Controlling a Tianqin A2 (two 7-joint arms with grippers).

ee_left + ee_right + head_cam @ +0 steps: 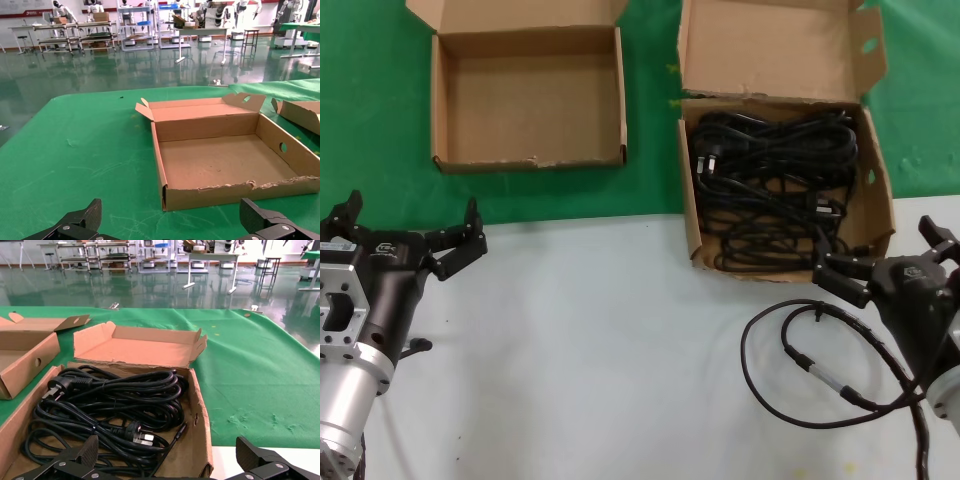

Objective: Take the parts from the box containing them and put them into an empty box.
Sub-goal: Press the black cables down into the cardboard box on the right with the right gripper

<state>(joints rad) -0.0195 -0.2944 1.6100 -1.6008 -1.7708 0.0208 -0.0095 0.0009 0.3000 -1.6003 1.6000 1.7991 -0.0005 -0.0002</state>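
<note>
Your left gripper (408,228) hangs over the white table (600,340), jaws spread wide and holding nothing. Straight ahead of those jaws, on the green cloth (370,110), sits the empty box (528,158), well apart from the fingertips; bare cardboard floor, short flap folded back on the far side.

Your right gripper (890,250) has jaws open too, nothing between them. They sit at the near edge of the full box (688,205), one finger (840,268) over its near wall. Just beyond the jaws the cords (775,190) fill the box: tangled black loops, plugs showing. The notched flap lies folded back at the far side.

A thin cable (790,370) loops on the table behind the right jaws, outside both boxes.
</note>
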